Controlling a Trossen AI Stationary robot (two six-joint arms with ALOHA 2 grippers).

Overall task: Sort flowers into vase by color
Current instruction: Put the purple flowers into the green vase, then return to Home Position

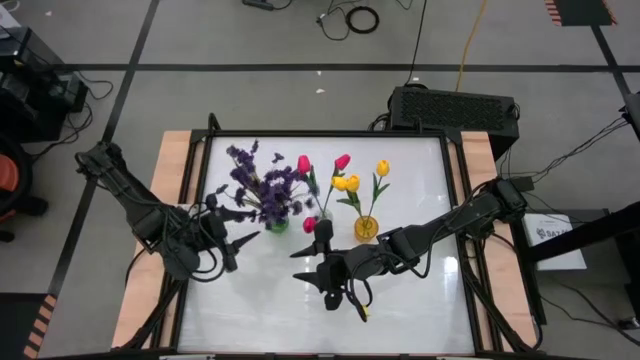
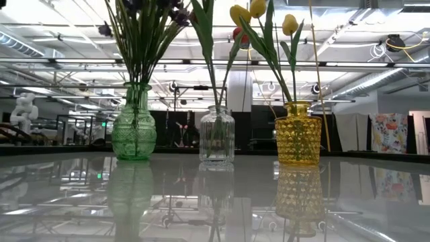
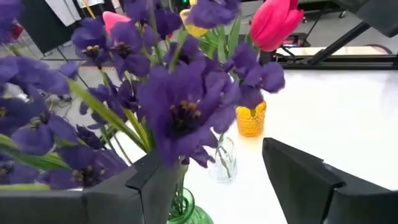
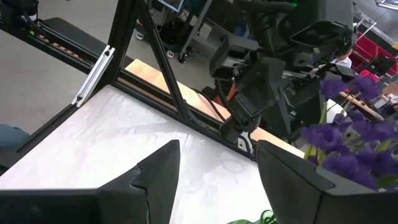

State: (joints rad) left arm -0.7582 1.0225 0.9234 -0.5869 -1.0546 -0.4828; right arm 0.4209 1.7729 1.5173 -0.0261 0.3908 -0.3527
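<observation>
Three small vases stand in a row mid-table. The green vase (image 2: 134, 128) holds bushy purple sprigs (image 1: 262, 185), the clear vase (image 2: 217, 134) holds pink-red tulips (image 1: 304, 164), and the yellow vase (image 2: 298, 134) holds yellow tulips (image 1: 347, 183). My left gripper (image 1: 235, 222) is open just left of the purple sprigs. In the left wrist view (image 3: 217, 186) the blooms (image 3: 186, 112) fill the space ahead of its fingers. My right gripper (image 1: 303, 265) is open and empty above the table, on the near side of the vases. It also shows in the right wrist view (image 4: 214, 174).
The white tabletop (image 1: 410, 300) lies bare to the near side of the vases. Wooden side rails (image 1: 170, 170) and a black frame border it. A black box (image 1: 455, 108) sits beyond the far edge. My left arm (image 4: 273, 68) shows across the table in the right wrist view.
</observation>
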